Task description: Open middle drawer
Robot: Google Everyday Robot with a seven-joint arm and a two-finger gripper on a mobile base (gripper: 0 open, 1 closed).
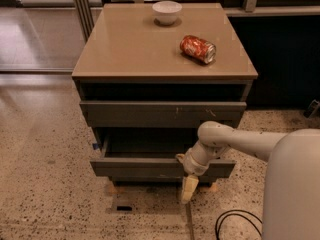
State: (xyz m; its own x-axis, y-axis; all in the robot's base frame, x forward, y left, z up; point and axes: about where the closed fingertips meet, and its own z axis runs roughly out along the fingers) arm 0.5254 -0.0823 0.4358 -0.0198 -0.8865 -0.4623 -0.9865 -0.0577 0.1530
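Observation:
The middle drawer [145, 168] is the second front of the grey-brown cabinet [150, 49]. It stands pulled out toward me, with its dark inside [150, 143] showing. My gripper [186, 178] is at the drawer's front edge, right of centre, with its cream tip hanging down in front of the panel. My white arm [235, 140] reaches to it from the right. The top drawer front [162, 113], with white scratch marks, is closed above. The lowest front is mostly hidden under the open drawer.
A white bowl [167, 11] and a red can [198, 49] lying on its side sit on the cabinet top. A black cable [232, 223] lies on the speckled floor at the lower right. My white body [292, 184] fills the right corner.

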